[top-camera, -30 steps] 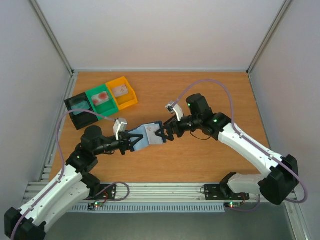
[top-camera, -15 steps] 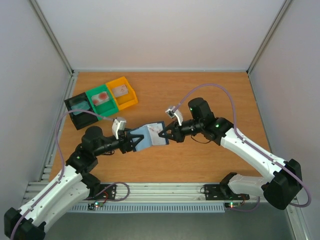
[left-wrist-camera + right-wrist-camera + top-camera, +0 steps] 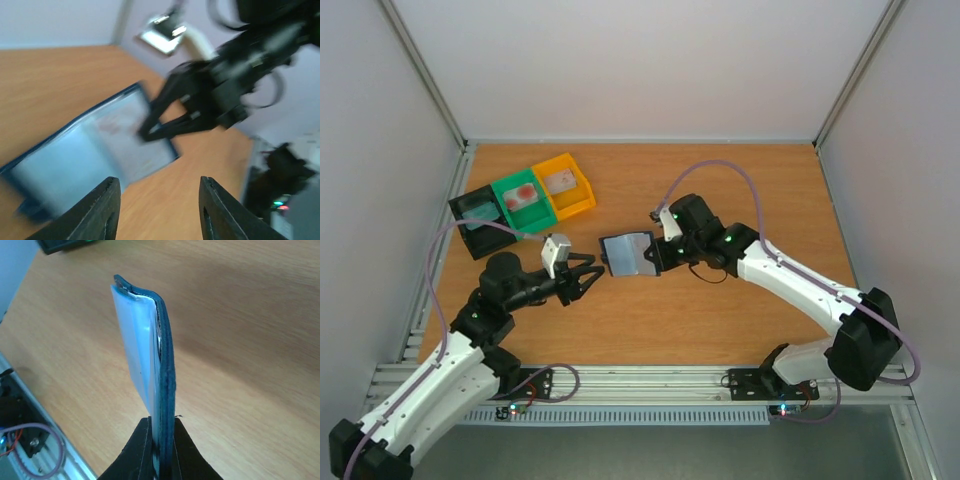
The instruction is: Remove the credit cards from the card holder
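The card holder (image 3: 626, 253), dark navy with pale blue-grey inner pockets, hangs above the table with my right gripper (image 3: 654, 256) shut on its right edge. In the right wrist view the card holder (image 3: 161, 350) stands edge-on, pinched between my right gripper's (image 3: 161, 440) black fingers. My left gripper (image 3: 590, 274) is open just left of it, touching nothing. In the blurred left wrist view the card holder (image 3: 95, 155) lies beyond my open left gripper (image 3: 157, 202). Credit cards lie in the bins: a pale red-marked card (image 3: 523, 193), another pale card (image 3: 560, 181) and a teal card (image 3: 477, 207).
Three small bins stand in a row at the back left: black bin (image 3: 467, 238), green bin (image 3: 536, 214), yellow bin (image 3: 582, 203). Metal frame posts and grey walls close in the wooden table (image 3: 740, 190) on three sides. An aluminium rail (image 3: 650, 385) runs along the near edge.
My left gripper let go of the card holder and stayed almost in place. My right gripper shut on the holder's right edge and turned it.
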